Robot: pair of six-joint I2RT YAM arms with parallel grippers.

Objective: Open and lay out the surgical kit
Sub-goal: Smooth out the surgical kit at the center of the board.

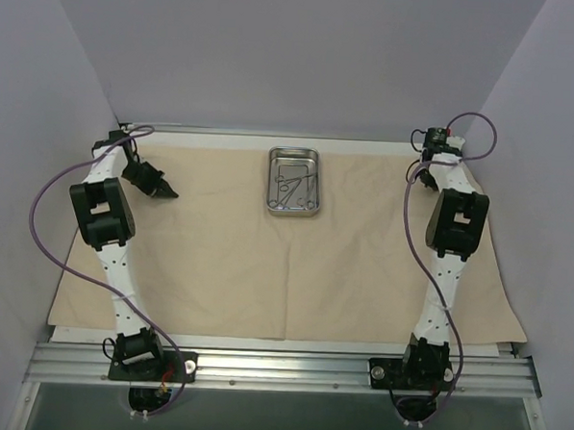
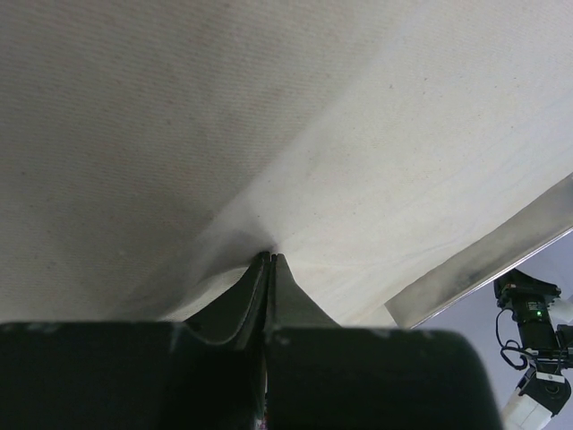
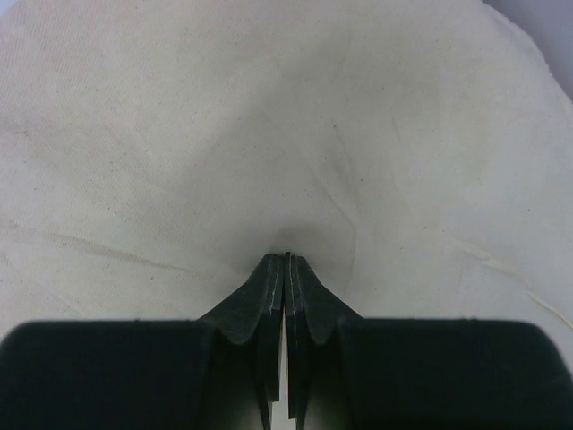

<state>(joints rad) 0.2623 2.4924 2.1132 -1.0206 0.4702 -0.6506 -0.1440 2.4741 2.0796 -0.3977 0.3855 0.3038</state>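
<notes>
**A:** Where is the kit?

**B:** The beige cloth wrap (image 1: 246, 261) lies spread flat over the counter (image 1: 261, 343) and covers nearly all of it. The steel tray (image 1: 270, 180) sits on the cloth at the far middle. The ring-handled instruments (image 1: 295, 184) lie inside the tray, overlapping; I cannot count them.

**A:** What are the left fingers doing?

**B:** The left fingers (image 2: 243, 300) are pressed together with a pinch of cloth between their tips, near the wrap's far left corner. Creases run out from that point. The tray's shiny edge shows off to one side, clear of them.

**A:** And the right fingers?

**B:** The right fingers (image 3: 304, 300) are closed to a hairline slit near the far right corner of the wrap. The fabric gathers into a pucker at their tips, so they nip the cloth as well. Both pairs are well apart from the tray.
</notes>
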